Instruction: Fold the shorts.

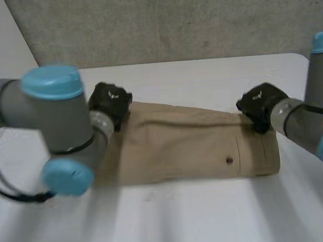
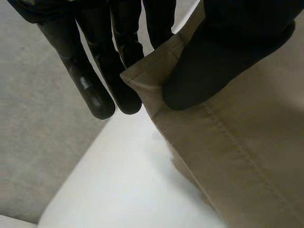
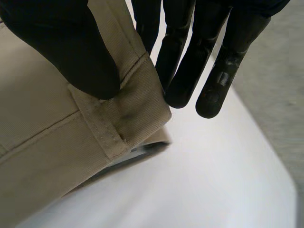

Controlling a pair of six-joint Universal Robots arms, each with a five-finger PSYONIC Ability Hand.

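Left wrist view: the left hand (image 2: 209,57) pinches a corner of the tan shorts (image 2: 247,156) between its thumb and straight fingers (image 2: 97,80), above the white table (image 2: 123,185). Right wrist view has the right hand (image 3: 66,47) pinching another corner the same way, beside a belt loop (image 3: 102,128). Head view alone takes in the whole garment, held up off the table with its long axis running left to right between the hands, and its button (image 1: 229,160) nearer the right hand.
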